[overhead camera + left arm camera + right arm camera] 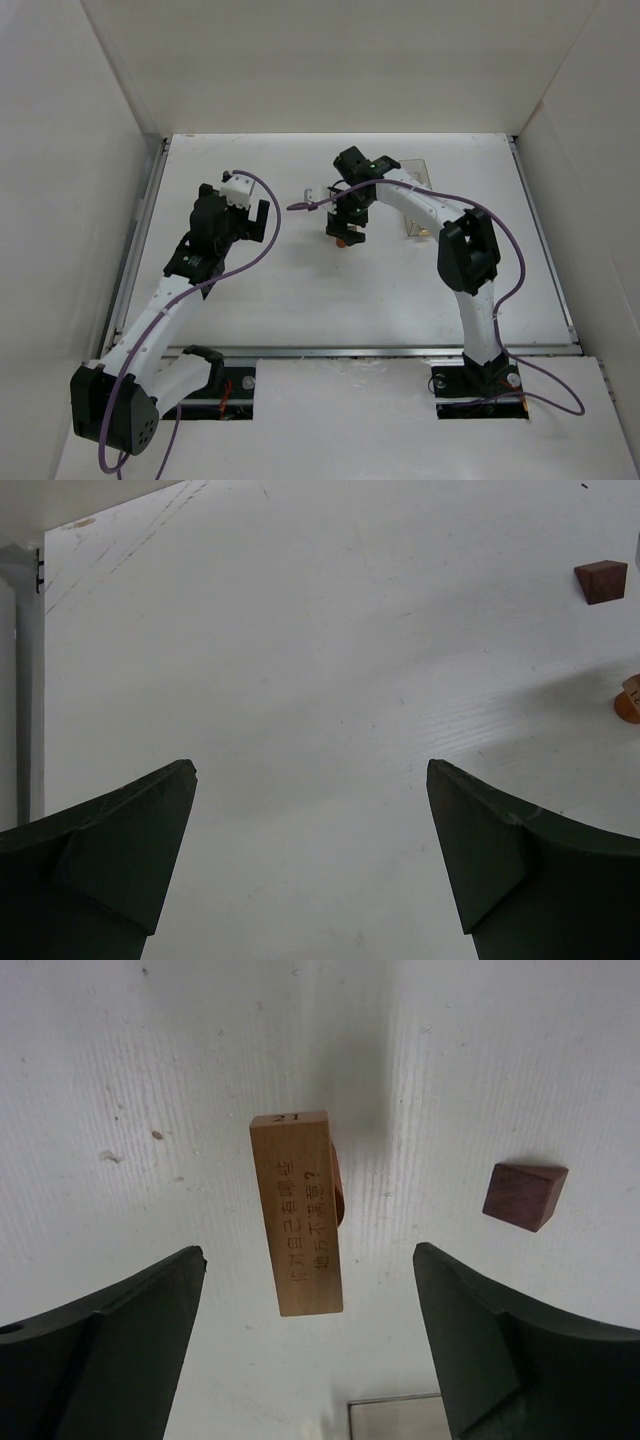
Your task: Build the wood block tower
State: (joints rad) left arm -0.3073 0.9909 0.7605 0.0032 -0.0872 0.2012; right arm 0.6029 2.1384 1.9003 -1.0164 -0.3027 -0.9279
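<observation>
A pale tan flat bar (296, 1212) with printed characters lies on top of an orange-brown round piece (339, 1198), which is mostly hidden under it. A dark red-brown pointed piece (524, 1195) lies on the table behind them, apart from them. My right gripper (308, 1252) is open and empty, above the bar, with a finger on each side and not touching it. In the top view it (345, 215) hovers over the small stack (343, 240). My left gripper (310, 765) is open and empty over bare table, well left of the pieces. The red-brown piece (601, 581) and the round piece (630, 704) show at that view's right edge.
A clear plastic box (420, 188) stands behind the right arm, and its corner (395, 1418) shows at the bottom of the right wrist view. White walls enclose the table (300, 300) on the left, back and right.
</observation>
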